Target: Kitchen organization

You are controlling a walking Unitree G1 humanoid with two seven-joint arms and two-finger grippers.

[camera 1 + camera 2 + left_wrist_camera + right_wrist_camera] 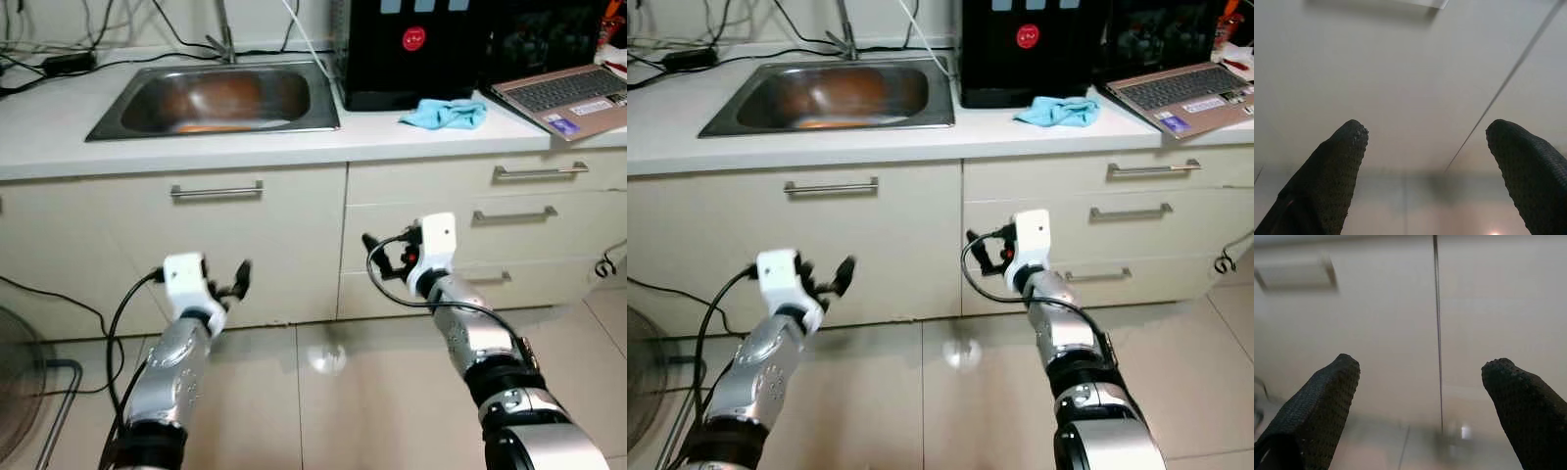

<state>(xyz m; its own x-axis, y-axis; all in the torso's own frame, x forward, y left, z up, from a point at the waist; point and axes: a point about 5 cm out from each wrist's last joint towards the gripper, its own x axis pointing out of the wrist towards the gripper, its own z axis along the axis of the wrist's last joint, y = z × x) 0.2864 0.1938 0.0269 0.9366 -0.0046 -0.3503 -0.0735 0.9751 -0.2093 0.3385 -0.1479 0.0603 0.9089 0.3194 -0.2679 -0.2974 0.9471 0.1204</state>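
I face a cream kitchen unit with a steel sink (108,125) set in its white counter. On the counter lie a blue cloth (446,114) and an open laptop (573,98). Both arms are raised in front of the cabinet fronts, below counter height. My left gripper (235,282) is open before the cabinet door, under its bar handle (217,191). My right gripper (377,257) is open near the seam between the door and the drawers. In the wrist views the left fingers (1337,161) and right fingers (1327,391) stand wide apart with nothing between them.
A black appliance (411,49) stands behind the cloth. Three drawers with bar handles (541,170) fill the right side. Cables (59,59) trail on the counter's far left and along the floor. A fan (15,382) stands at the lower left on the tiled floor (333,392).
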